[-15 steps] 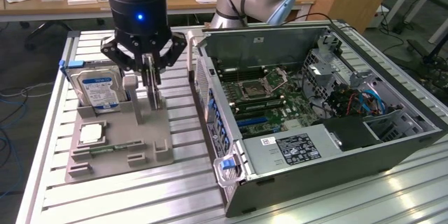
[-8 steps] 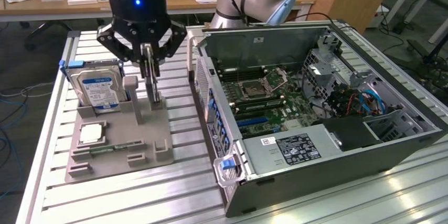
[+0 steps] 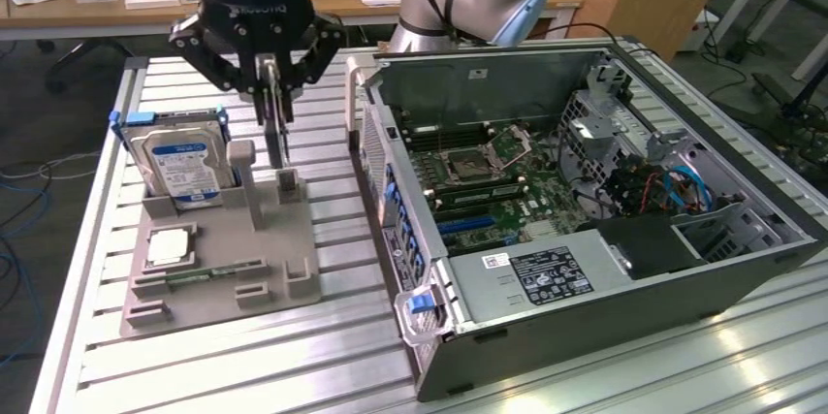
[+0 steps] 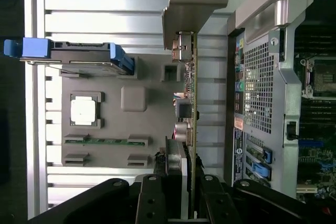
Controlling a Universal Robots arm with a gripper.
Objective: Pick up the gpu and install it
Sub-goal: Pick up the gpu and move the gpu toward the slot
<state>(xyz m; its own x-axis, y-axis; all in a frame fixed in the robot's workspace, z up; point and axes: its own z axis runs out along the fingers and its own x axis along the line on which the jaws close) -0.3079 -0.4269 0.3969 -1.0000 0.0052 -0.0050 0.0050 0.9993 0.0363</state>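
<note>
The gpu [image 3: 277, 145] is a thin dark card seen edge-on, hanging upright from my gripper [image 3: 274, 96], whose fingers are shut on its upper part. Its lower end sits just over a small grey post [image 3: 287, 187] of the grey holder tray [image 3: 291, 249]; whether they touch I cannot tell. In the wrist view the gpu [image 4: 192, 98] runs as a slim strip with connectors and a metal bracket [image 4: 185, 9] at its far end, clamped in my gripper [image 4: 185, 192]. The open computer case [image 3: 724, 283] stands at the exterior view's right of the tray, with its motherboard [image 3: 486, 176] exposed.
On the tray a silver hard drive [image 3: 181, 167] with a blue-white label stands upright, with a square silver chip [image 3: 169, 247] and a green memory stick [image 3: 194, 278] in front of it. The case's rear wall [image 3: 375, 157] rises close beside the card. Desks with clutter stand behind.
</note>
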